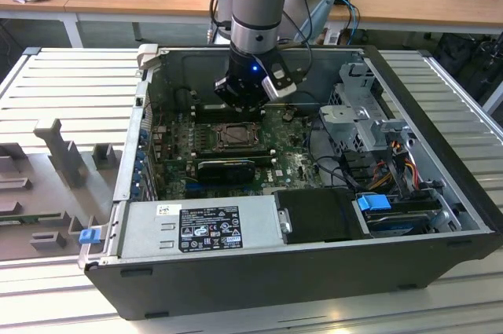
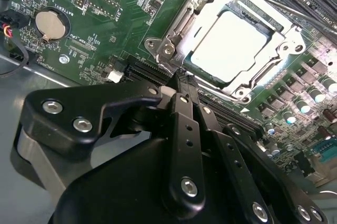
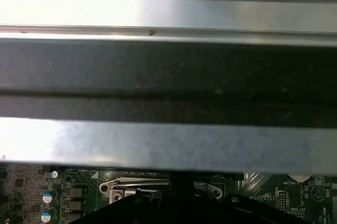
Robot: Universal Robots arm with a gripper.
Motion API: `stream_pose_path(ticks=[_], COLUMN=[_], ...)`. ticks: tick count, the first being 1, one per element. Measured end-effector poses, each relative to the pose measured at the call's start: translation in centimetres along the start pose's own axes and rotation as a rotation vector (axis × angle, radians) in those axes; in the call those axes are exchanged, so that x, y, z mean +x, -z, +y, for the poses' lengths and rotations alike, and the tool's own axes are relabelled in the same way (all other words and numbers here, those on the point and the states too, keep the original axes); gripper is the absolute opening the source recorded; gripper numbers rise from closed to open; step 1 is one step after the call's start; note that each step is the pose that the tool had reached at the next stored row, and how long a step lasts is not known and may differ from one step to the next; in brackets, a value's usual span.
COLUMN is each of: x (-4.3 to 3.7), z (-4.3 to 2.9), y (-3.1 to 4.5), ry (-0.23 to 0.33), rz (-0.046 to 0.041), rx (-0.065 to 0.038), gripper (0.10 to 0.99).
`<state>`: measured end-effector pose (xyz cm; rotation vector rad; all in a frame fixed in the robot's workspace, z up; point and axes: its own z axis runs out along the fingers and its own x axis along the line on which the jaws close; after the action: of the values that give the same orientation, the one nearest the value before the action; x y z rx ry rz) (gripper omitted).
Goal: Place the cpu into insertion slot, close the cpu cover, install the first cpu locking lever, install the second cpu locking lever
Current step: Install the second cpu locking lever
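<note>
The cpu [image 2: 231, 45] lies flat in the insertion slot [image 1: 236, 136], its silvery top showing through the window of the cpu cover [image 2: 280, 50], which lies down over it. In the second wrist view my gripper [image 2: 182, 80] is shut, its black fingers pressed together with nothing between them, the tips right at the near corner of the socket frame [image 2: 167, 50]. A thin metal lever rod [image 2: 181, 21] runs along that side of the frame. In the exterior view the gripper [image 1: 242, 104] hangs just behind the socket inside the open computer case.
A coin battery [image 2: 51, 23] sits on the green board, and a long black card slot [image 2: 139, 70] runs by the fingers. The power supply [image 1: 196, 228] lines the case front; a drive cage [image 1: 361, 114] and cables stand at the exterior view's right. The case wall [image 3: 168, 76] is close.
</note>
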<state>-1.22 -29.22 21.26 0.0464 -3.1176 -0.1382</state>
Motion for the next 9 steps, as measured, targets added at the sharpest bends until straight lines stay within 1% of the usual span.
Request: stream_pose_path(ticks=[4,7,9], x=[0.01,0.01,0.04], z=[-0.27,-0.25,-0.24], y=[0.03,0.31,0.66], ry=[0.0,0.0,0.0], rz=[0.0,0.0001,-0.0002], rx=[0.0,0.0,0.0], gripper=[0.106,0.106,0.106])
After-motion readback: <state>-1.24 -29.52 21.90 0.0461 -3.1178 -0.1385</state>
